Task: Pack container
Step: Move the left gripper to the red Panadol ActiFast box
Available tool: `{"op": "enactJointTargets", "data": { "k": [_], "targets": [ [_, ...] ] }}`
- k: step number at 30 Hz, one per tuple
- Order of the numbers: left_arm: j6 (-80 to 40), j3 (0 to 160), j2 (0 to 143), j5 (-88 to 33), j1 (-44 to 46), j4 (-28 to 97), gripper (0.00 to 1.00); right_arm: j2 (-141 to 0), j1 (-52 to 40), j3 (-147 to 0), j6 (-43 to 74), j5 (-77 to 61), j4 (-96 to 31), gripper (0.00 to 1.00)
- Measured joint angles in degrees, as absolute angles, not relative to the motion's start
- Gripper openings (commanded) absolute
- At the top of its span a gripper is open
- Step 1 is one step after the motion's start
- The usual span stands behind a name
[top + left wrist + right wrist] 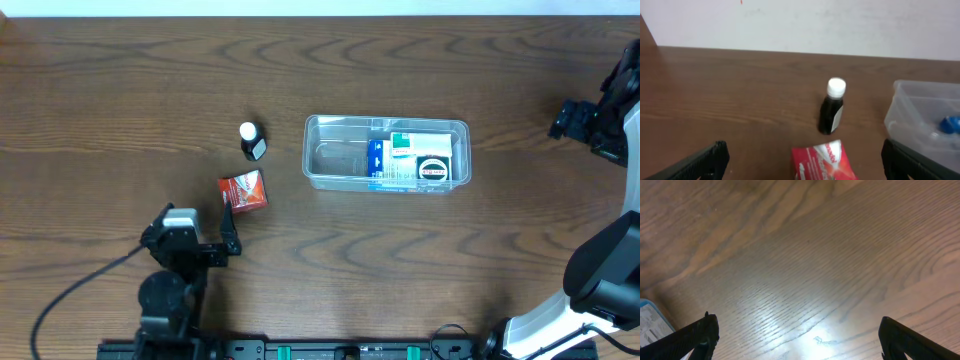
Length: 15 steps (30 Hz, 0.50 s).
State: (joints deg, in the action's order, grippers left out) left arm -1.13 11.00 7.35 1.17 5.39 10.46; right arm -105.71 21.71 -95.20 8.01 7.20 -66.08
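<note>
The clear plastic container [330, 160] sits at the table's centre with several boxes [420, 157] packed in its right half; its corner shows in the left wrist view [920, 110]. A red box [244, 190] lies on the table left of it, also in the left wrist view [824, 162]. A small dark bottle with a white cap [251, 140] stands behind the red box, upright in the left wrist view [832, 107]. My left gripper [228, 225] is open, just short of the red box, which lies beyond and below its fingers [802, 160]. My right gripper [797, 337] is open and empty over bare table at the far right [572, 120].
The wooden table [120, 100] runs to a white wall at the back [790, 20]. A black cable [70, 290] trails from the left arm's wrist at the front left. An edge of a white and blue box [652, 322] shows at the left of the right wrist view.
</note>
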Motion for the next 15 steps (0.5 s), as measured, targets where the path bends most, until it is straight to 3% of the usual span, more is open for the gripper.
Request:
{"op": "enactJointTargets", "data": {
  "k": [11,15],
  "targets": [
    [-1.5,47.18,50.19,-4.34,5.39,34.11,0.98,-105.71,21.71,-95.31,8.01,7.16,-66.08,0.99],
    [-1.48,53.56,63.33,-8.91,5.39,36.64,0.98,-105.71,21.71,-95.31,8.01,7.18,-66.04,0.99]
  ]
}}
